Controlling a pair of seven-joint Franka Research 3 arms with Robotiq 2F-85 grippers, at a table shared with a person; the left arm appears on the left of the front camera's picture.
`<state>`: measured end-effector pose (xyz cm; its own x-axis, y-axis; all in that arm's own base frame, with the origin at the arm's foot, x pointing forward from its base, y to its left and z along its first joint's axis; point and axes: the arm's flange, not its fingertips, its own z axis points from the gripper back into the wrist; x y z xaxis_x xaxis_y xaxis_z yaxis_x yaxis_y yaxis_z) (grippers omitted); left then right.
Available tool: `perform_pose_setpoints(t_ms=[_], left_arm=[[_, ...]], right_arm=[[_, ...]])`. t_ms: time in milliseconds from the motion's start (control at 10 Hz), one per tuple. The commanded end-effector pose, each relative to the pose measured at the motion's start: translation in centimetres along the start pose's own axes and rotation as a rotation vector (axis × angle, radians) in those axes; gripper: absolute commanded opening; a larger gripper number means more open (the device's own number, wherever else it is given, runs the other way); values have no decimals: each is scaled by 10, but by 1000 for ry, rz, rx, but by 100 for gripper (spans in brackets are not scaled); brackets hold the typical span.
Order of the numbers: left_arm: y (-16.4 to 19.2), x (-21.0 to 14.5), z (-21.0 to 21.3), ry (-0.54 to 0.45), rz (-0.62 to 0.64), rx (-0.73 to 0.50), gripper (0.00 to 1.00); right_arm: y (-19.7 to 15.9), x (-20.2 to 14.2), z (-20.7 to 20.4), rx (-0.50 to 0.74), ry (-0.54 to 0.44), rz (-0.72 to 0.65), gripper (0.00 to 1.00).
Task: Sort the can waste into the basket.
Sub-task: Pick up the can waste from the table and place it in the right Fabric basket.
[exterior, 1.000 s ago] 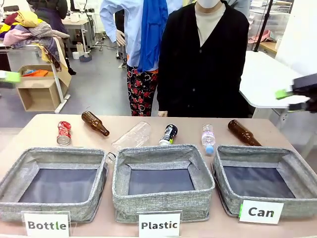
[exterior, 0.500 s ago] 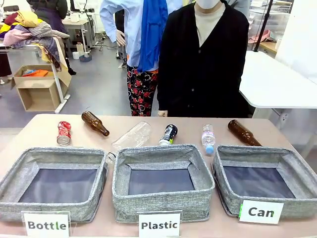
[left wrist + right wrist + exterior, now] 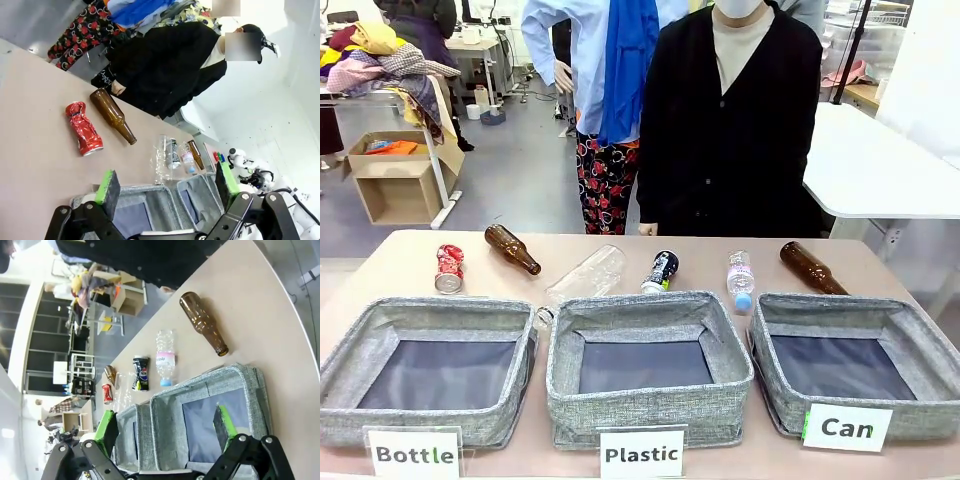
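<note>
Here the red can (image 3: 83,129) lies well beyond the left tool (image 3: 167,175).

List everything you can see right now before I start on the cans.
Grey woven-fabric baskets: three, grey, near row: Bottle basket left, Plastic basket middle, Can basket right.
Crushed red metal can: one, red, behind Bottle basket.
Slim black metal can: one, black, behind Plastic basket.
Brown glass bottles: two, brown, one beside red can, one behind Can basket.
Clear plastic bottles: two, clear, flanking black can.
Beige table: one, beige, under everything.
Person: one, black cardigan, far side.
Left gripper: one, black, jaws open, above table.
Right gripper: one, black, jaws open, above table.
</note>
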<state>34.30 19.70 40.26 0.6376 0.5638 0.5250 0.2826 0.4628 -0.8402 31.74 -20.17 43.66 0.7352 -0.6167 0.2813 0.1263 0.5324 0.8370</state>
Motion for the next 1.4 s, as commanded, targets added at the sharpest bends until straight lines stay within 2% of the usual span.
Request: perform_pose_setpoints(t_ms=[0, 500, 800, 1100, 1200, 1300], left_arm=[[-3, 2, 6, -4, -29, 1, 100], [-3, 2, 6, -4, -29, 1, 100], [-3, 2, 6, -4, -29, 1, 100], [-3, 2, 6, -4, -29, 1, 100], [-3, 2, 6, -4, -29, 1, 100], [-3, 2, 6, -4, -29, 1, 100]], right_arm=[[3, 3, 3, 17, -7, 21, 100], [5, -2, 4, -11, 6, 5, 100], [76, -14, -35, -132, 106, 211, 100], [151, -36, -101, -285, 164, 374, 100], [170, -42, -125, -329, 172, 442, 100], [175, -39, -124, -338, 181, 473, 100]])
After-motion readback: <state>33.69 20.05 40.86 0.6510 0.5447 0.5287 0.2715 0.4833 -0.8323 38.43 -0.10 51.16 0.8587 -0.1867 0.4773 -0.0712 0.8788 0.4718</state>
